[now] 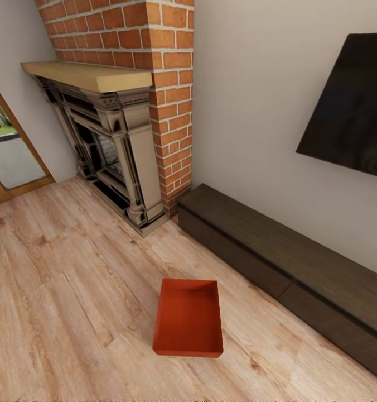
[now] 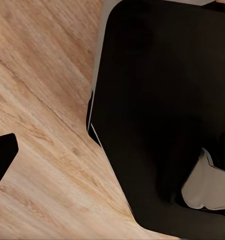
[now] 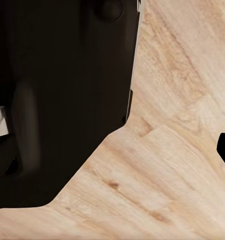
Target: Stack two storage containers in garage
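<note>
An open orange-red rectangular storage container [image 1: 188,318] sits upright on the light wood plank floor [image 1: 71,301]. Its long axis points toward the red brick chimney [image 1: 155,84]. Neither pincer's opening can be told.

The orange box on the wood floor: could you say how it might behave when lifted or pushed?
The box is open and looks empty, so probably light. Its flat base and low walls suggest it would slide on the plank floor rather than tip. The thin walls may flex if gripped.

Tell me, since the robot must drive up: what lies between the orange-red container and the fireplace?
In the head view, only bare wood plank floor lies between the container and the fireplace.
</note>
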Controlling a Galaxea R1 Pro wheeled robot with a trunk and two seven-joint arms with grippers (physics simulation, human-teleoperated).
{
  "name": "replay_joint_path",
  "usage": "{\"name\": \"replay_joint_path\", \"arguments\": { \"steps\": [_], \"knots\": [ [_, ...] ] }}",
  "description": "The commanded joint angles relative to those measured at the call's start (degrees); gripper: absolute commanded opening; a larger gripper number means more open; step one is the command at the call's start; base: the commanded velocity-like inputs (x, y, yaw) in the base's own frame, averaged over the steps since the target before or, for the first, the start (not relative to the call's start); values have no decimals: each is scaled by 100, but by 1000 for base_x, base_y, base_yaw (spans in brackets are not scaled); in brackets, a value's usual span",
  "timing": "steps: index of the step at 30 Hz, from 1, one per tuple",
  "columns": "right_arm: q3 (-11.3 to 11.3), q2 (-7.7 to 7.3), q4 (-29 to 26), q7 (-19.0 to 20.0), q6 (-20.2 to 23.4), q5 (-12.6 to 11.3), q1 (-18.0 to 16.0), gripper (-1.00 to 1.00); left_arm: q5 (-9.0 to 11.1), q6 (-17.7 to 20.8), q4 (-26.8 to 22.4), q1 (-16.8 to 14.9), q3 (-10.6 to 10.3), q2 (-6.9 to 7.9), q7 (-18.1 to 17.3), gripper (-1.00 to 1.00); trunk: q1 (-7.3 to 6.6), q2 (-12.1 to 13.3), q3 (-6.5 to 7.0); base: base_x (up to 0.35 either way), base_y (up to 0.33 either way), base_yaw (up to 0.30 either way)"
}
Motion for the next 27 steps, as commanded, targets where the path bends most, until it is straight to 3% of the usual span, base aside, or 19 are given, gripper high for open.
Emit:
{"name": "replay_joint_path", "arguments": {
  "steps": [1,27],
  "knots": [
    [40,1,16,-5,-29,-22,-7,100,51,-18,7,-4,11,4,0,100,1,-6,-16,0,0,0],
    [51,7,23,-1,-12,-25,-7,100,49,-18,7,-4,5,3,0,100,1,-6,-252,0,0,0]
  ]
}}
